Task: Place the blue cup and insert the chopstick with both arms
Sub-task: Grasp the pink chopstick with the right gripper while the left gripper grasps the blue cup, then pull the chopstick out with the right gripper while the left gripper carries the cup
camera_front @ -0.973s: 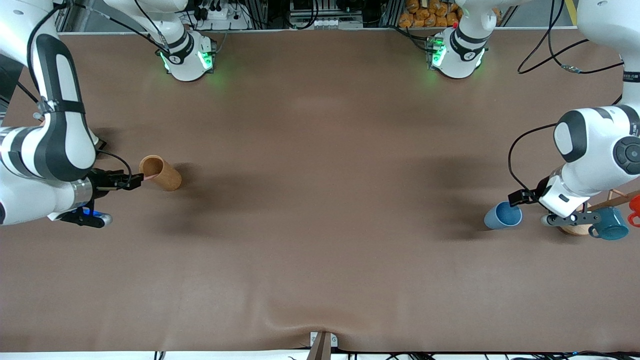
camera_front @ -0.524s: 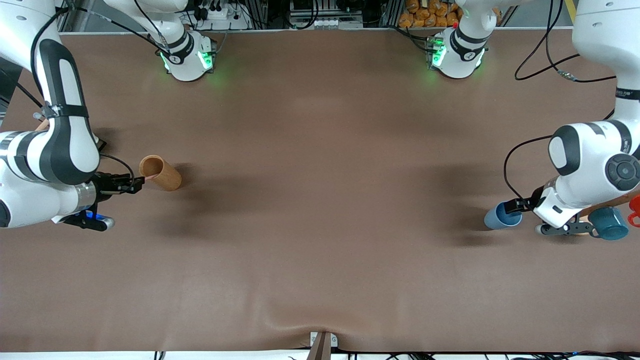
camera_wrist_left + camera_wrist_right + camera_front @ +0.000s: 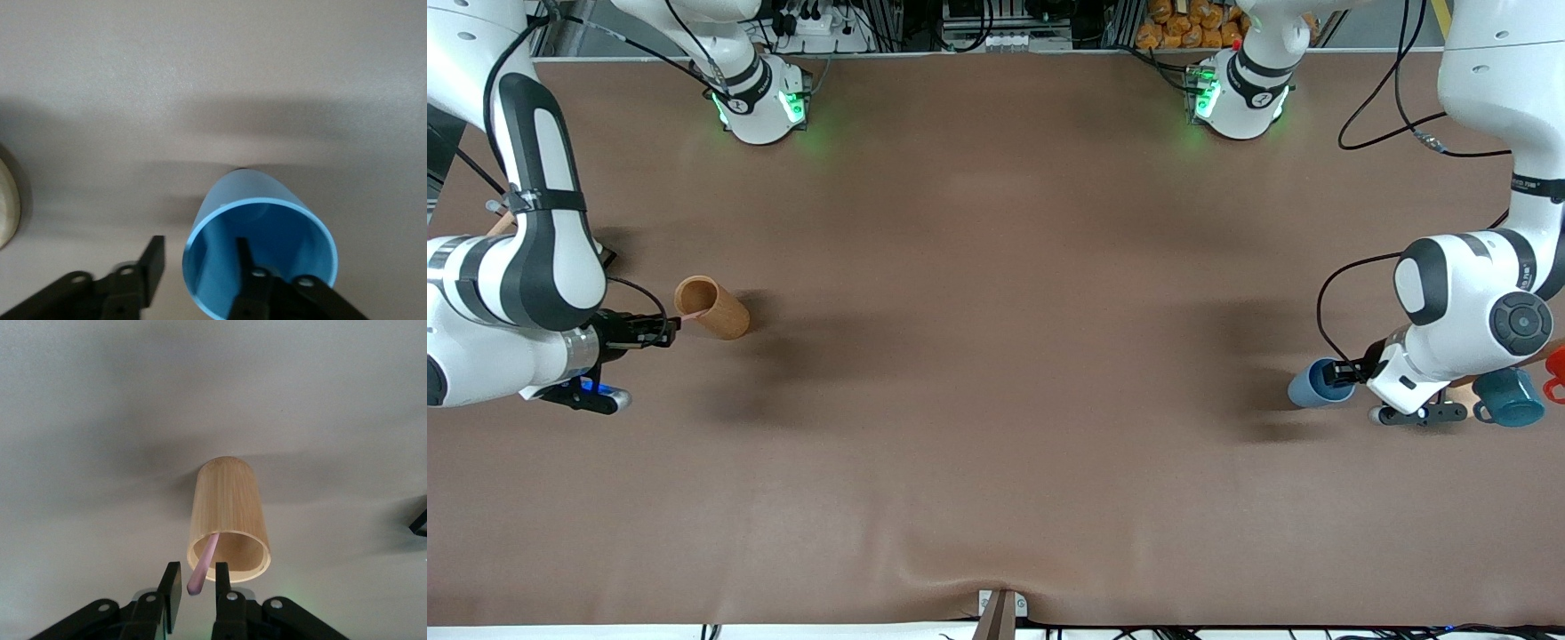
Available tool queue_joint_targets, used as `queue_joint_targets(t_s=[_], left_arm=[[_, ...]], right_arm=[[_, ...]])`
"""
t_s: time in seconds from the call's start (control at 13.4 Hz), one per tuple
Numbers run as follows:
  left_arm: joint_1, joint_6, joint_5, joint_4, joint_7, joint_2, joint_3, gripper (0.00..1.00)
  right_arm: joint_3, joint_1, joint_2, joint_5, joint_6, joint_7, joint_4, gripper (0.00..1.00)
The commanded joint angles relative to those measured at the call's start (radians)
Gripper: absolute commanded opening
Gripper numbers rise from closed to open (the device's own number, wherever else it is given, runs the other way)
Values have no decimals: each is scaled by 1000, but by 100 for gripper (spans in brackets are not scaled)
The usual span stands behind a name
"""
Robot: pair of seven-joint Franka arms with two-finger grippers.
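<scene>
From the front we see the blue cup [image 3: 1309,384] standing toward the left arm's end of the table, the left gripper [image 3: 1336,374] at its rim, with a teal mug [image 3: 1510,396] beside that arm. Toward the right arm's end a brown cup [image 3: 711,307] stands, and the right gripper [image 3: 665,329] is well above its mouth.

In the left wrist view, one finger [image 3: 248,273] sits inside the blue cup [image 3: 260,250] and the other outside, straddling the wall, with a gap still showing.

In the right wrist view, the right gripper [image 3: 197,587] has its fingers narrowed around the pink chopstick [image 3: 202,565]; we can't tell if they pinch it. Its other end rests inside the brown cup [image 3: 228,520].
</scene>
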Motion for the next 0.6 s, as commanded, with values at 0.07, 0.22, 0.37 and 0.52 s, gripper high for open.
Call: queue_joint_targets(t_s=[0.07,0.22,0.37,0.52], left_arm=[[2,-2,-18,21,12,12,-1,3],[1,-2,-16,21,14,9,-1,0],[-7,-8,-16,18,15,-3,-3,0],[-6,-54,-16,14,14,-40,-39,0]], right_arm=[[7,-7,15,12,1,18,21,16],[7,-6,15,12,0,18,23,12],[7,-6,13,12,-6,18,24,8],[7,-4,5,12,-14,16,30,5]])
